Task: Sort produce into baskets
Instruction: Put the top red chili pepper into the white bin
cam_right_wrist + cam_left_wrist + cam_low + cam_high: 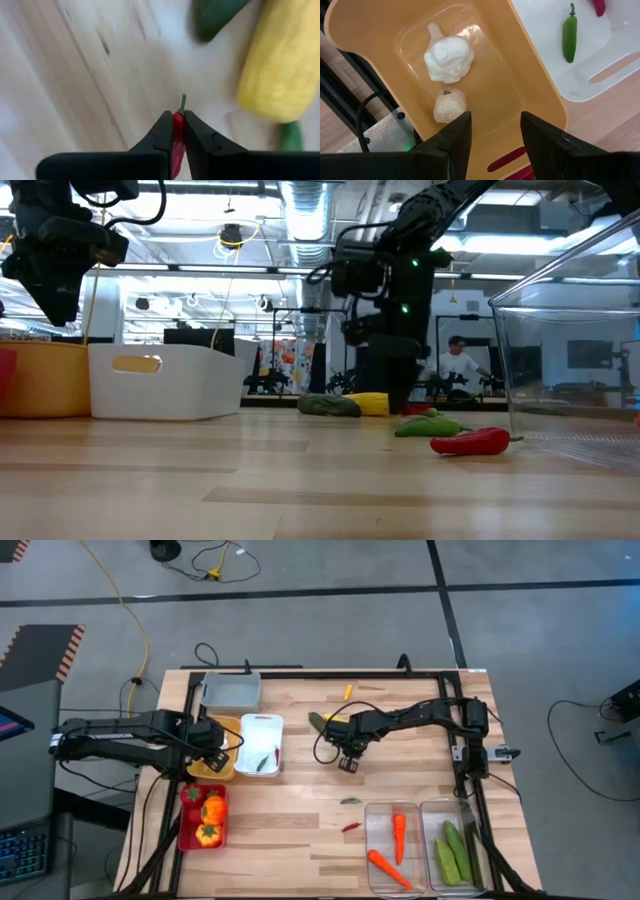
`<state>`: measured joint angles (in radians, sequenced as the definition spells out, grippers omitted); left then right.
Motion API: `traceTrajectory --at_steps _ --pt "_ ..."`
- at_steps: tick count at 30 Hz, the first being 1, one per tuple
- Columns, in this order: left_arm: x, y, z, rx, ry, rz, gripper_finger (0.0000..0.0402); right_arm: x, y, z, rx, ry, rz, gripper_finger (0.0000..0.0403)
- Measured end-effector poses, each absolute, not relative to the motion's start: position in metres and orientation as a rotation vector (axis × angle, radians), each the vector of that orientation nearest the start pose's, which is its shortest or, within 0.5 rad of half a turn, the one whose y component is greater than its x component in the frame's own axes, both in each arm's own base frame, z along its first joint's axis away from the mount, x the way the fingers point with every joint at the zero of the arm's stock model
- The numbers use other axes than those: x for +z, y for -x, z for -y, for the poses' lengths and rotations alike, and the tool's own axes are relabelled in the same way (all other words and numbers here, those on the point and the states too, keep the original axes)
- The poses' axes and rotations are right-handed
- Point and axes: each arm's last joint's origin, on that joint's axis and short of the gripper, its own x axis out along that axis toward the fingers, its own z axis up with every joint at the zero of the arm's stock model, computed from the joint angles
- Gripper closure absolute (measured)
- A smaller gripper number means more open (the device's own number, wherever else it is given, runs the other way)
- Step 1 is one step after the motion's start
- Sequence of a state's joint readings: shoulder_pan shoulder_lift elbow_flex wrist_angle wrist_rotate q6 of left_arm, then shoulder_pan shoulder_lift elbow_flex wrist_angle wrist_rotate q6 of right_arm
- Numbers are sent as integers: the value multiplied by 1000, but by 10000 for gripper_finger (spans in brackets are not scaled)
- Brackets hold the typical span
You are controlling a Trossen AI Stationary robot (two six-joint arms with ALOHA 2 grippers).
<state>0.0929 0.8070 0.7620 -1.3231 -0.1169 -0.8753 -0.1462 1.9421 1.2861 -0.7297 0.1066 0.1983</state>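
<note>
My right gripper [348, 758] is shut on a small red chili [177, 131] over the table's middle. A yellow corn piece [270, 75] and a dark green vegetable [215, 15] lie on the wood just beyond it. My left gripper [492, 135] is open and empty above the yellow bin [222, 748], where a white garlic [449, 57] and a beige one [450, 105] lie. The white bin [262, 745] holds a green chili [569, 32] and a red one [599, 6]. A loose green chili [350, 801] and a loose red chili [350, 827] lie on the table. My right gripper pinches the red chili between its two fingers, on the body just behind the stem end [178, 120]. The green stem [183, 102] sticks out past the fingertips. The fingers point down at the table. Whether the chili is clear of the wood, I cannot tell.
The grey bin [232, 690] stands at the far left. The red bin [203, 818] with peppers is at the near left. Two clear bins stand at the near right, one [398, 845] with carrots, one [455, 848] with cucumbers. Bare wood lies between the bins.
</note>
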Motion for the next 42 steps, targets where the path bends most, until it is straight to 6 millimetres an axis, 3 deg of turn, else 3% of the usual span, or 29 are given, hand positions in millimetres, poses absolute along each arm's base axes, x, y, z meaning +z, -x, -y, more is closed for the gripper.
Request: traceTrajectory --at_steps 11,17,22,27,31,42 --pt "249 -103 -13 759 712 -1198 246 215 -402 56 -247 -75 -1095 343" --pt "249 -104 -13 760 712 -1198 246 245 -430 53 -187 51 -754 343" --pt "249 -103 -13 759 712 -1198 246 258 -448 52 -148 100 -513 342" --pt "249 -104 -13 759 712 -1198 246 262 -458 55 -115 83 -370 342" --pt "249 -104 -13 760 711 -1197 246 255 -468 57 -127 32 -287 342" --pt "249 -104 -14 777 692 -1180 246 224 -485 58 -108 11 -273 335"
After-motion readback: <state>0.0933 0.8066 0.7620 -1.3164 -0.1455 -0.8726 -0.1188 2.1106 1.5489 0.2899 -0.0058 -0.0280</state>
